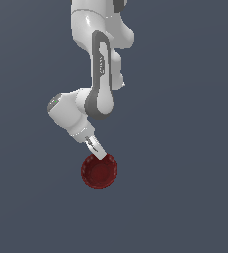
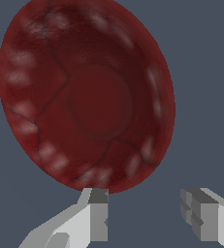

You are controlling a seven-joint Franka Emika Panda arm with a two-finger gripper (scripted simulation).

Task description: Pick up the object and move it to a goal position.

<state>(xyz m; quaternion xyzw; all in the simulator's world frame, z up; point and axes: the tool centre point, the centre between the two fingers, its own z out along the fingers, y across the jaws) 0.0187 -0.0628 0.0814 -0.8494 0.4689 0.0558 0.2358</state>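
The dark red glossy bowl (image 1: pixel 99 171) lies on the flat grey surface below the arm in the exterior view. It fills most of the wrist view (image 2: pixel 87 97), seen from above with its hollow facing the camera. My gripper (image 1: pixel 96 149) hangs over the bowl's rim on the side nearest the arm. In the wrist view the gripper (image 2: pixel 150 218) is open, with nothing in the gap between the two fingers. One fingertip (image 2: pixel 98 213) sits right at the bowl's rim, and the other fingertip (image 2: pixel 200 218) is clear of the bowl.
The plain grey surface (image 1: pixel 184 188) spreads all around the bowl. The white arm (image 1: pixel 98 74) comes down from the top of the exterior view.
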